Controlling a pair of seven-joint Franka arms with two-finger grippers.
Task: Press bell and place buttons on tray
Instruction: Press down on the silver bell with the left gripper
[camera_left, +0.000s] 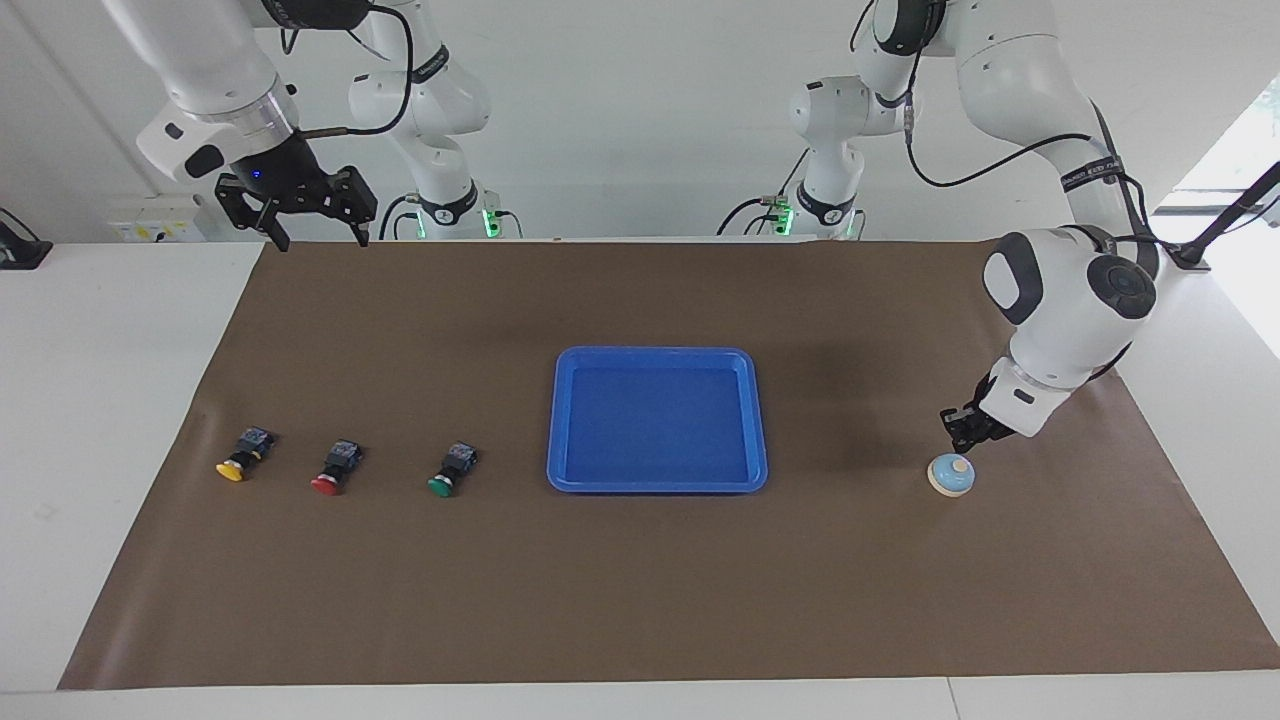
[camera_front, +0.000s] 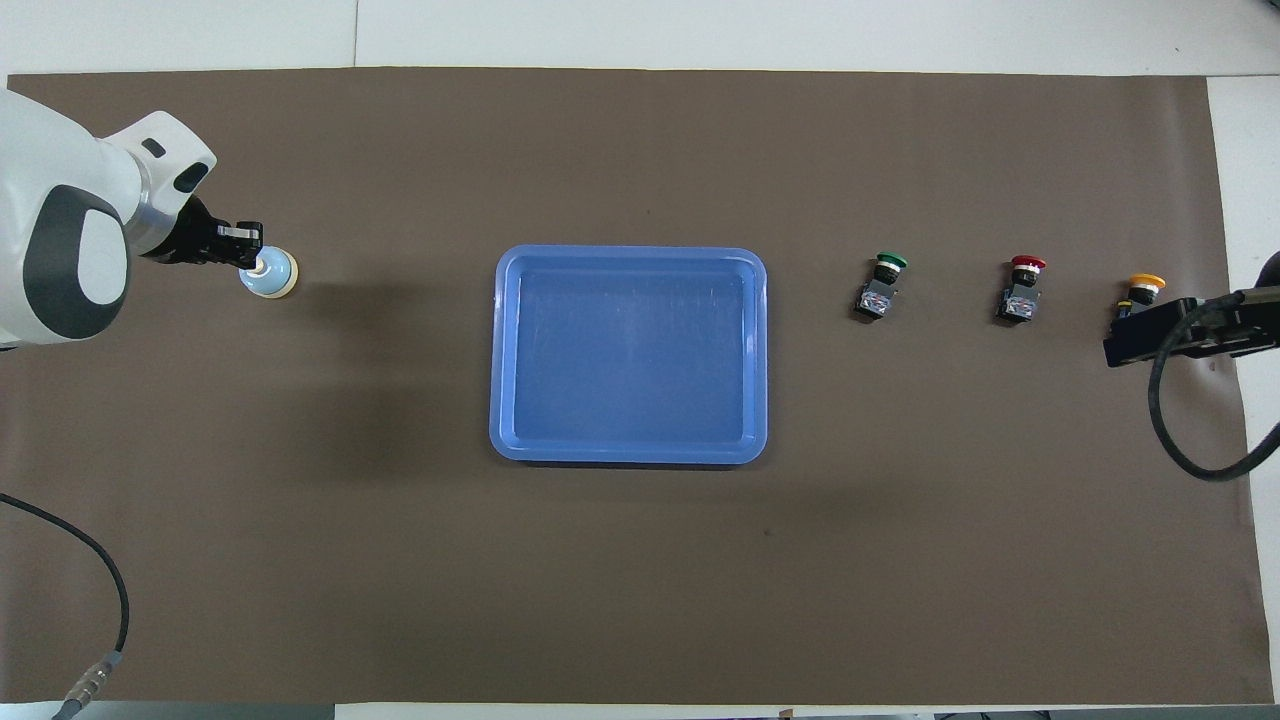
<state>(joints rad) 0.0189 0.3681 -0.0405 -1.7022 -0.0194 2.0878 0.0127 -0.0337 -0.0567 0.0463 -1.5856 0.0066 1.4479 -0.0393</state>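
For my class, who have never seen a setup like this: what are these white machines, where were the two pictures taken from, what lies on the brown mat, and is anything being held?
These are two robot arms, each ending in a gripper. One picture faces them from across the table; the other looks steeply down from above their end. On the mat sit a blue tray, a small bell, and a green button, red button and yellow button in a row. The left gripper is shut, empty, its tips just above the bell's knob. The right gripper waits open, raised near the table's edge. Nothing is held.
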